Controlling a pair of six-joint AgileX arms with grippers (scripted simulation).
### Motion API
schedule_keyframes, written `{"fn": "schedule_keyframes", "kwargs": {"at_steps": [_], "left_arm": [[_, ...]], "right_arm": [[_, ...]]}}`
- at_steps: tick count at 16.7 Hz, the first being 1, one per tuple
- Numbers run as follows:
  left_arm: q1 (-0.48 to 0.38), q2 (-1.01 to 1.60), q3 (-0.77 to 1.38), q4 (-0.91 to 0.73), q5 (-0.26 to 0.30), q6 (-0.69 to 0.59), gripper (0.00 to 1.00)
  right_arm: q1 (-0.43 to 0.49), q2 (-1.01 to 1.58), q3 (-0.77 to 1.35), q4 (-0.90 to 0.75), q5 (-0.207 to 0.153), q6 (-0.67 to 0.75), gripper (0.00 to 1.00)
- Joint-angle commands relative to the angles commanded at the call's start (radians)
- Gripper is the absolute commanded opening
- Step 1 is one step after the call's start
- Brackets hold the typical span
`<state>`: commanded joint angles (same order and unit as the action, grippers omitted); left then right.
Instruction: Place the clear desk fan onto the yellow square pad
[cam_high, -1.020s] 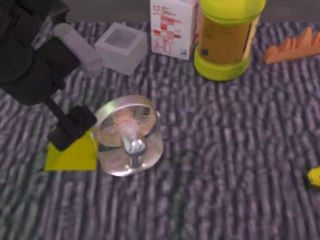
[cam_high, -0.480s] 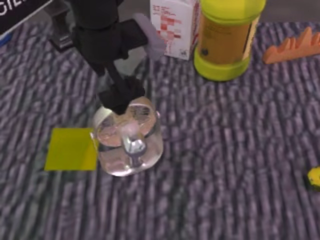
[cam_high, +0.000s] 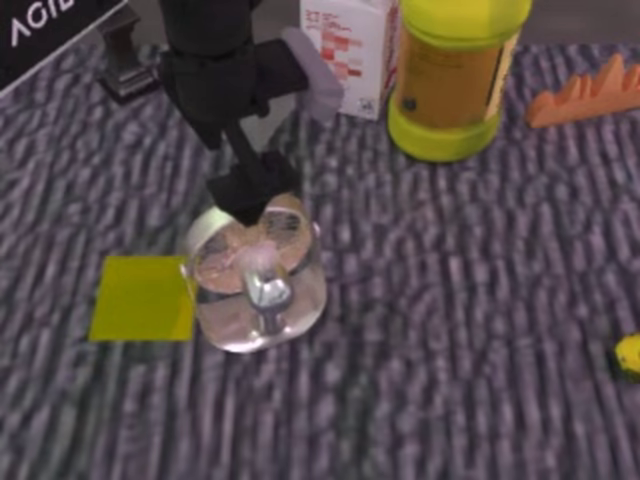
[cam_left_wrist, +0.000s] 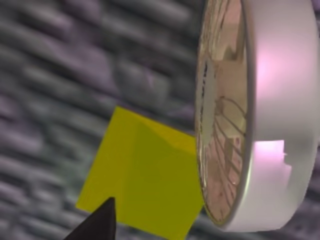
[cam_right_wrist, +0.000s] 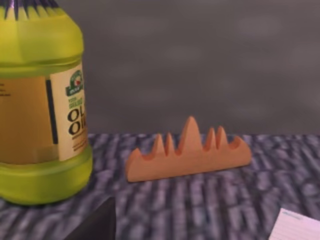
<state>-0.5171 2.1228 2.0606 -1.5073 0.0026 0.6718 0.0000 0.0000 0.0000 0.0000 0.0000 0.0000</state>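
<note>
A grey-purple ribbed cloth covers the table. The fan stands left of centre, its left edge just overlapping the right edge of the yellow pad. The left gripper hangs over the fan's far rim; whether its fingers are open or closed cannot be told. A yellow bottle, carton and orange block stand along the far edge.

My left arm is matte black and blocky, with a pale lilac-grey cylinder behind my jaws and white lettering on a black panel.
</note>
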Motion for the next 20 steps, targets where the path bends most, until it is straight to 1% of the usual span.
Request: {"fn": "schedule_keyframes", "kwargs": {"at_steps": [3, 8, 13, 20], "left_arm": [[-0.003, -0.004, -0.042, 0.039, -0.001, 0.003, 1.0], [-0.003, -0.014, -0.205, 0.188, -0.001, 0.002, 1.0], [-0.004, -0.015, -0.223, 0.206, -0.001, 0.003, 1.0], [-0.004, -0.015, -0.223, 0.206, -0.001, 0.003, 0.47]], "right_arm": [[0.0, 0.0, 0.0, 0.0, 0.0, 0.0, 1.0], [0.0, 0.0, 0.0, 0.0, 0.0, 0.0, 1.0], [0.0, 0.0, 0.0, 0.0, 0.0, 0.0, 1.0], [0.0, 0.0, 0.0, 0.0, 0.0, 0.0, 1.0]]}}
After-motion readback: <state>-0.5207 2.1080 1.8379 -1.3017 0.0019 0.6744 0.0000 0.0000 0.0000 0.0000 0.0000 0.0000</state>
